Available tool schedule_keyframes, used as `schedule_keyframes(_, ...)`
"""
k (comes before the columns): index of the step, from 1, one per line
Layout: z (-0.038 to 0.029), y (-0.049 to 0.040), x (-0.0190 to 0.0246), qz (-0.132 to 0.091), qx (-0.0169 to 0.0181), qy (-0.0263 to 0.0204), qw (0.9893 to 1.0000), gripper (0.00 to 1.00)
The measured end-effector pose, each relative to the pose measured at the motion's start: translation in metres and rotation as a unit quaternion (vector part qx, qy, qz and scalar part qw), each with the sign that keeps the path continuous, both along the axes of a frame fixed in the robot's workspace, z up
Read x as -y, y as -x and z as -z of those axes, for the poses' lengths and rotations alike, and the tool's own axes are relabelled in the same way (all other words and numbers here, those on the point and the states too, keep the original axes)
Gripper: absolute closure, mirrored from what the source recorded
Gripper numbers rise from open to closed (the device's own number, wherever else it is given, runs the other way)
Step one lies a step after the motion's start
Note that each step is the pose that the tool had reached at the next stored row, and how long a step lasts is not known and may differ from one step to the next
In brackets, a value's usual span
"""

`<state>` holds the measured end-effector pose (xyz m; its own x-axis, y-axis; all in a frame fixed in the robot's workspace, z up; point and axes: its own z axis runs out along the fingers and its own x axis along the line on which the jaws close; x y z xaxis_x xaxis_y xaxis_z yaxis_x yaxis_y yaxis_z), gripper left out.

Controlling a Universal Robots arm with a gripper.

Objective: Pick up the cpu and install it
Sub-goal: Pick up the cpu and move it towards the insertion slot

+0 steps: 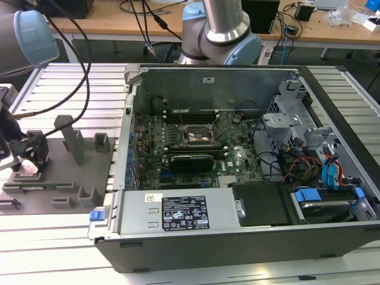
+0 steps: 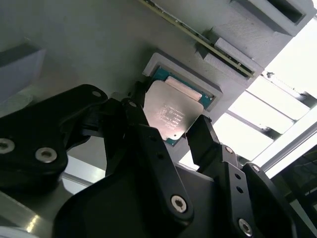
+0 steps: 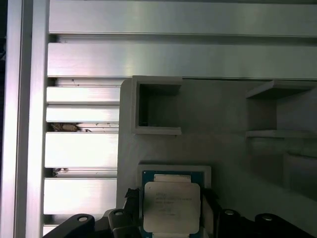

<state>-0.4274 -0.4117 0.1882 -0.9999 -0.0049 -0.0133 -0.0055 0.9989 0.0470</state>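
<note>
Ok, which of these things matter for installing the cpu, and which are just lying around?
For the job: the cpu, between the open gripper fingers; the gray holder tray under it; the motherboard socket.
Just lying about: the black card; the power supply; the blue cables.

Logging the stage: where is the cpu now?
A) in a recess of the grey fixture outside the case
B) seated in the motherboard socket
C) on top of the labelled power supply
A: in the first wrist view the cpu lies in the grey fixture's recess; in the second wrist view the tool is at it.
</note>
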Motion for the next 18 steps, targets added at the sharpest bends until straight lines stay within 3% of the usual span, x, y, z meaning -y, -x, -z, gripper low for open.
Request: schedule_keyframes(18, -0.0006, -0.0002, 0.0005, 0.001, 0.0008, -0.0001, 1.0, 0.4)
